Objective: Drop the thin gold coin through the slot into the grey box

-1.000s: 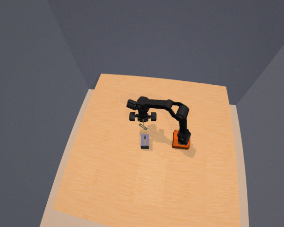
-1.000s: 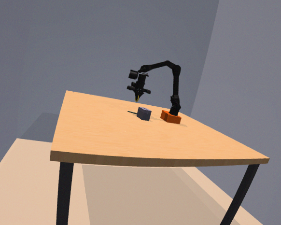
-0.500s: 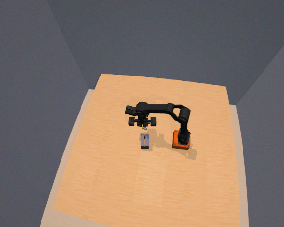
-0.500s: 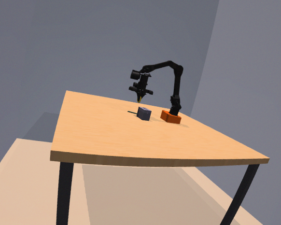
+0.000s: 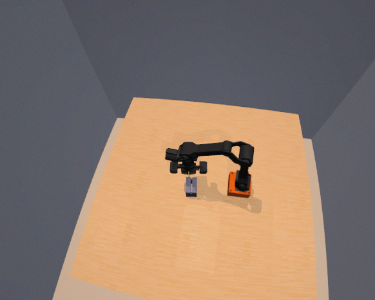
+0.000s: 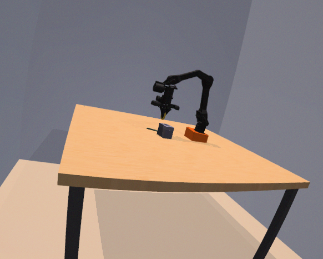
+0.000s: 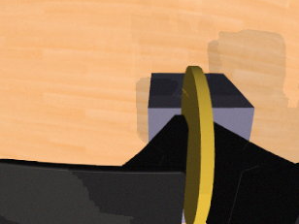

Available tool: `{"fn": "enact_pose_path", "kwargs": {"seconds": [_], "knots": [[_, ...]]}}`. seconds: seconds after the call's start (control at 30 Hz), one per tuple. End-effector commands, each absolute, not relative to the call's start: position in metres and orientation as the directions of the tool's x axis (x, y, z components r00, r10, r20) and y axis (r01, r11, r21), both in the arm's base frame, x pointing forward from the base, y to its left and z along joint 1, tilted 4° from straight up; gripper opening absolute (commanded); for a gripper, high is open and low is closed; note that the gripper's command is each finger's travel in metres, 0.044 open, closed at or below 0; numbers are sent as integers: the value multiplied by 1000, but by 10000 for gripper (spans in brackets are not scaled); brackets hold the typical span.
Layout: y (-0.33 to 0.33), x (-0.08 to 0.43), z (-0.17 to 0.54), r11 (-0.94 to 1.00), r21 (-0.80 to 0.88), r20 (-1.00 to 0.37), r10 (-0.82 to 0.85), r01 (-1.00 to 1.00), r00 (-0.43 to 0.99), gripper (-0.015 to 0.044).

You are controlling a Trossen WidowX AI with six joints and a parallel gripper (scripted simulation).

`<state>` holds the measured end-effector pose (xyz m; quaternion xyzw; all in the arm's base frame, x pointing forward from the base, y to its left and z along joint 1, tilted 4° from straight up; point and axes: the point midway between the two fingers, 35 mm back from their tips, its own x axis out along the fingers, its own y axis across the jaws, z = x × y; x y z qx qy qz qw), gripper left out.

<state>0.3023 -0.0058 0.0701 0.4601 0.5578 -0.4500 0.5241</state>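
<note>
My gripper (image 5: 188,172) (image 6: 163,114) (image 7: 185,124) points down and is shut on the gold coin (image 5: 189,175) (image 6: 163,117) (image 7: 207,149). The coin is upright, with its lower part sticking out below the fingertips. It is above the table and higher than the box. The grey box (image 5: 191,194) (image 6: 165,133) (image 7: 162,120) stands on the table with its lid slot visible in the top view. The coin and fingers hide the slot in the wrist view. The green holder (image 6: 151,129) lies beyond the box in the exterior view, partly hidden by it; I cannot make it out in the other views.
The orange arm base (image 5: 238,184) (image 6: 196,134) stands on the table (image 5: 149,225) (image 6: 114,155), to the right of the box in the top and exterior views. The arm arches over from it. Shadows of the arm fall on the wood around the box.
</note>
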Motion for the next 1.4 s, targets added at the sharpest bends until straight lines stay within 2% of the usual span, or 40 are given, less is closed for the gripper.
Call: {"fn": "enact_pose_path", "kwargs": {"seconds": [0.0,0.57,1.37], "knots": [[6,298,71,170,-17,-999,46,985,-25,0],[43,281,71,170,-19,-998,51,985,-28,0],[44,280,71,170,-22,-998,48,985,-31,0]]}}
